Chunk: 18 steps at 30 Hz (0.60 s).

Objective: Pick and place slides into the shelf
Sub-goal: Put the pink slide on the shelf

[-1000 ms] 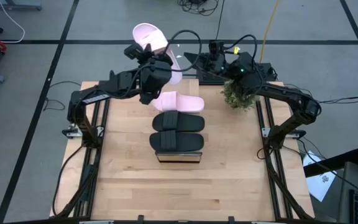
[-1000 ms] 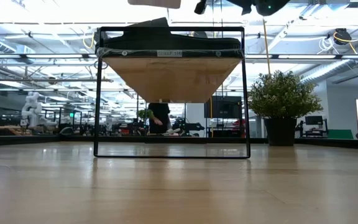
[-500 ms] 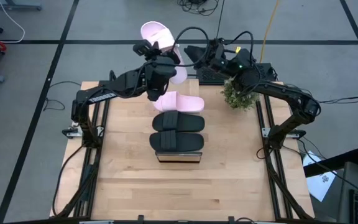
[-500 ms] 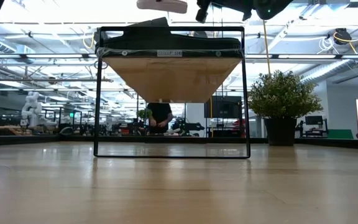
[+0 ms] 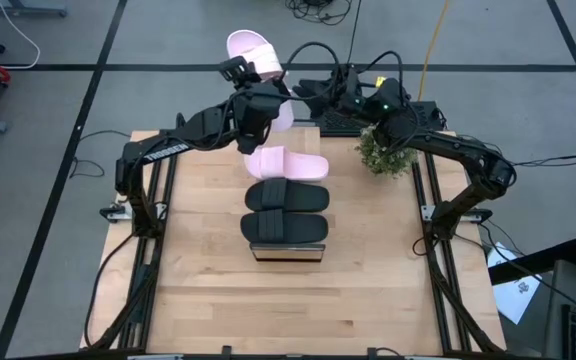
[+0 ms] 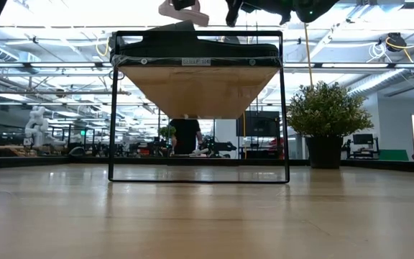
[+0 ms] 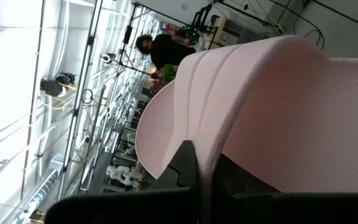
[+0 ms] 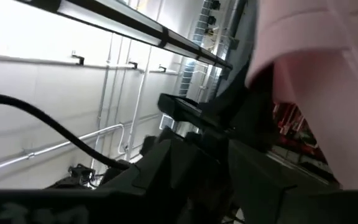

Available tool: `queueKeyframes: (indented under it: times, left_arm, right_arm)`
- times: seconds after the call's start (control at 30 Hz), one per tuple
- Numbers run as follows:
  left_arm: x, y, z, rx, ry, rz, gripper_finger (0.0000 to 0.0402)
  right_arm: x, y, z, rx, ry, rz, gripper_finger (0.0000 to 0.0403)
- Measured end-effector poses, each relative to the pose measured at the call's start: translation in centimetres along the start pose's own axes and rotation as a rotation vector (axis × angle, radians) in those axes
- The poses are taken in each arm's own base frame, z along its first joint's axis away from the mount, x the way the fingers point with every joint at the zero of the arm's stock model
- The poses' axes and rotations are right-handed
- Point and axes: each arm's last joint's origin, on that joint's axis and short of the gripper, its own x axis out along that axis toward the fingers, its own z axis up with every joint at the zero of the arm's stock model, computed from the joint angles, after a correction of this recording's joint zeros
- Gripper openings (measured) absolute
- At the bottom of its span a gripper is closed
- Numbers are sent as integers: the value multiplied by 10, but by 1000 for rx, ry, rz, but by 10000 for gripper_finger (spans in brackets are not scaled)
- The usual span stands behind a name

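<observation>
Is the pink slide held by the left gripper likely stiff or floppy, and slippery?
Likely fairly stiff and light: the pink slide juts out unsupported from the left gripper without drooping. Probably not slippery: its textured sole shows in the left wrist view, pinched at one edge.

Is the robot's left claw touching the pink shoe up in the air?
Touching. The left wrist view shows the left gripper pinching the pink slide by its edge.

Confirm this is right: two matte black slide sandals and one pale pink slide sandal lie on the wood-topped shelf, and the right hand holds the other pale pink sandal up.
Not quite: the left hand holds the other pale pink slide sandal up, not the right hand, which is empty. The high view shows it. Two matte black slide sandals and one pale pink slide sandal do lie on the wood-topped shelf.
</observation>
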Motion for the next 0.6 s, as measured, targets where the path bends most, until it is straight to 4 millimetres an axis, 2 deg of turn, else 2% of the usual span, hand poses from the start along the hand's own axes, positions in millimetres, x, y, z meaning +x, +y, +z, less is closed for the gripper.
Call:
queueKeyframes:
  times: [0.43,0.6]
  left_arm:
    - [3,9,9,14,-127,-33,0]
    - [3,5,12,18,-153,-46,0]
  right_arm:
    - [-1,0,3,171,-1,2,148]
    - [-1,1,4,215,-37,12,148]
